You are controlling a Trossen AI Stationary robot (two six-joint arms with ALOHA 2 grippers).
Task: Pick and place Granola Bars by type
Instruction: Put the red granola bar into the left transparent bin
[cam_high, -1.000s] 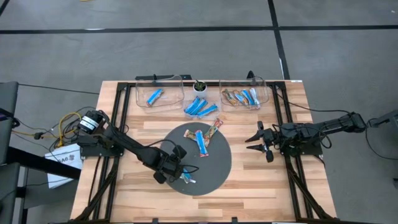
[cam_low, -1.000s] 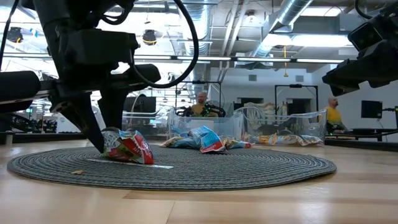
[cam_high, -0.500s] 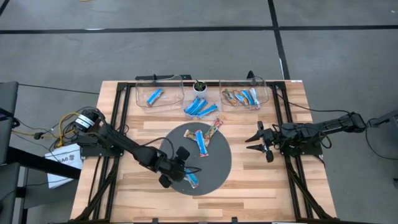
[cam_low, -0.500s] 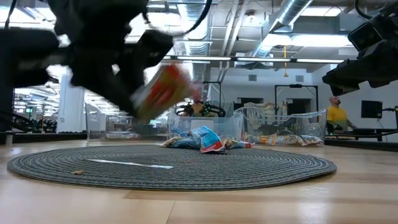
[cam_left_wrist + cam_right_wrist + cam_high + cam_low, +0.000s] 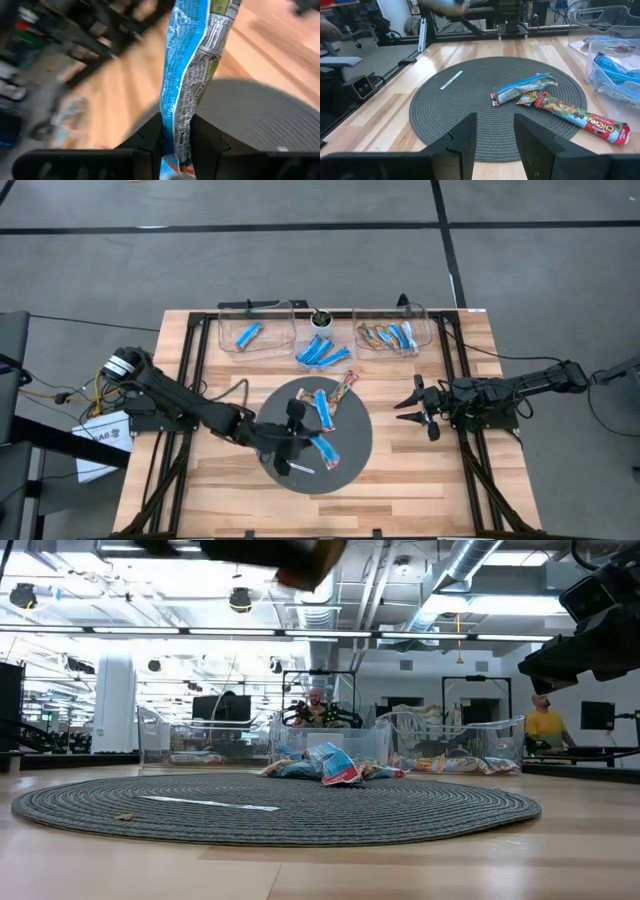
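A blue bar [image 5: 185, 75] is pinched in your left gripper [image 5: 176, 145], lifted above the mat [image 5: 350, 445] — jaws closed on its end. Your right gripper [image 5: 492, 137] waits beside the mat — fingers apart, holding nothing.

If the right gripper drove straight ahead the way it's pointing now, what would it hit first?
Probably two of the three bars lying together on the round mat: the blue bar first, the brown Chewy bar beside it. The right gripper is open; depth is uncertain.

Glossy foil bar [image 5: 186, 75], woven mat [image 5: 355, 442], wood table [image 5: 420, 480]
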